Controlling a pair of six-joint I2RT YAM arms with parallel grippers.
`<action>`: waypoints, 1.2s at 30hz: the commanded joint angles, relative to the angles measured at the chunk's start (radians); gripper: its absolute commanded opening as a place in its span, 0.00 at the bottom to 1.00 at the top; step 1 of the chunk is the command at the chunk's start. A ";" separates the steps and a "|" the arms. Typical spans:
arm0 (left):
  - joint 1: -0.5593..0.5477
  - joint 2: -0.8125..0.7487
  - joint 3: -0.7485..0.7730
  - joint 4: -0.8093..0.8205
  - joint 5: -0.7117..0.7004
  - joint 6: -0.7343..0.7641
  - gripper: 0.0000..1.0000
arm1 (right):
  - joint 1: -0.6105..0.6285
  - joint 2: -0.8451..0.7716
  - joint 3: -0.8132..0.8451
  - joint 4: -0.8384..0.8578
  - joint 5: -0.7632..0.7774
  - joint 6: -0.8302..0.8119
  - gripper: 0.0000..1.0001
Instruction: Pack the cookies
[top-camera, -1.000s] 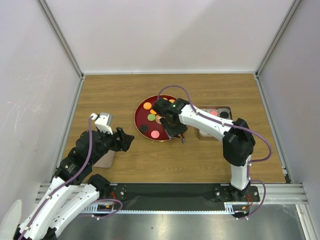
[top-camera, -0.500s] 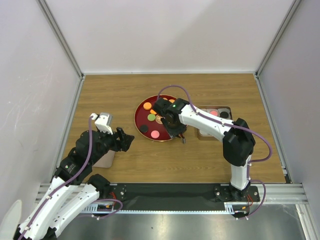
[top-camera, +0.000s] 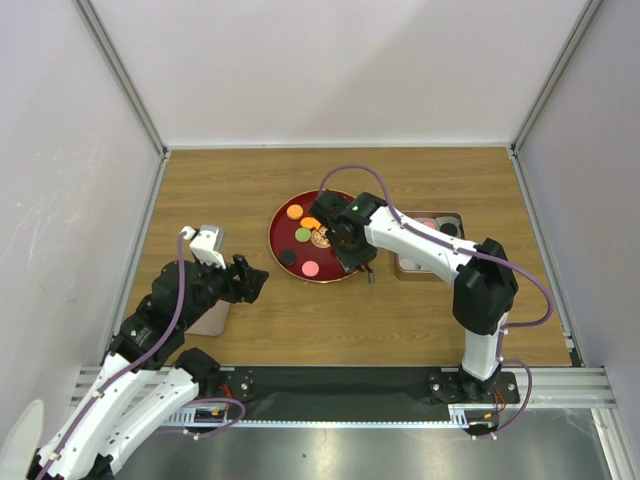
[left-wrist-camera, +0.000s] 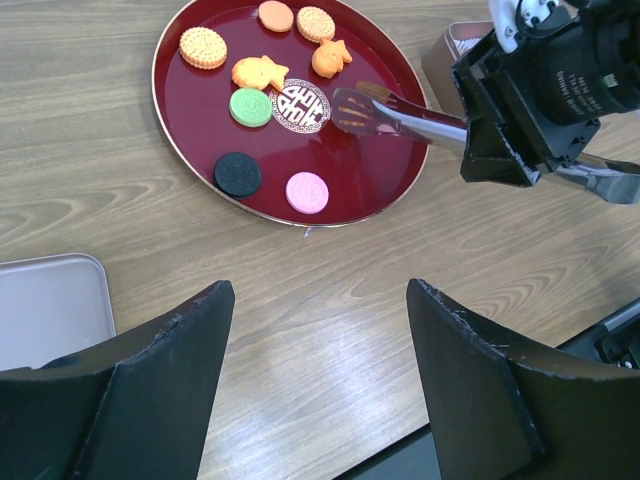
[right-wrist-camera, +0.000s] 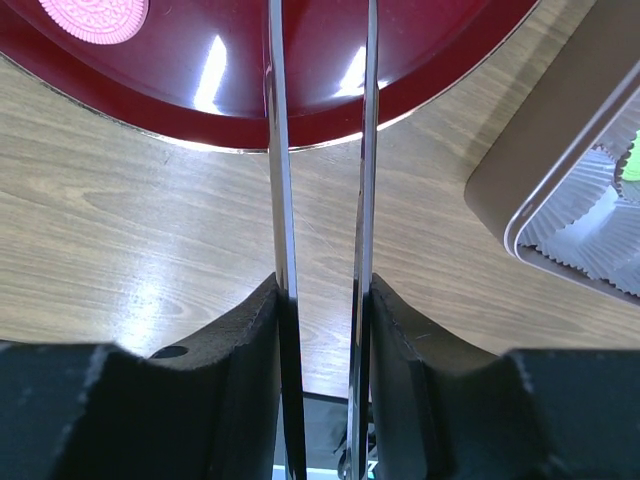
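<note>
Cookies lie on the dark-red plate (left-wrist-camera: 175, 120): round orange ones (left-wrist-camera: 203, 47), an orange fish (left-wrist-camera: 258, 72), a green one (left-wrist-camera: 250, 107), a black one (left-wrist-camera: 238, 174) and a pink one (left-wrist-camera: 307, 192). My right gripper (top-camera: 352, 250) (right-wrist-camera: 320, 290) is shut on metal tongs (left-wrist-camera: 400, 112) (right-wrist-camera: 283, 150), whose tips reach over the plate's middle. No cookie shows between the tong tips. My left gripper (left-wrist-camera: 320, 290) (top-camera: 250, 278) hangs open above bare wood, left of the plate.
The metal tin (top-camera: 405, 268) stands right of the plate, with a pink (top-camera: 428, 226) and a black (top-camera: 447, 229) cookie in it and white paper cups (right-wrist-camera: 585, 225) inside. Its lid (left-wrist-camera: 45, 305) lies on the table under my left arm.
The right arm has shifted a little to the right, drawing the tongs with it, and the tong blades stand closer together. The left arm has not moved.
</note>
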 joint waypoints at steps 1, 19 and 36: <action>-0.007 0.005 0.007 0.025 -0.009 0.011 0.76 | -0.003 -0.059 0.037 -0.004 0.027 0.012 0.35; -0.007 0.007 0.005 0.024 -0.005 0.011 0.76 | -0.127 -0.424 -0.188 -0.052 0.046 0.087 0.36; -0.005 0.019 0.005 0.025 0.008 0.012 0.76 | -0.235 -0.693 -0.469 -0.082 0.012 0.139 0.37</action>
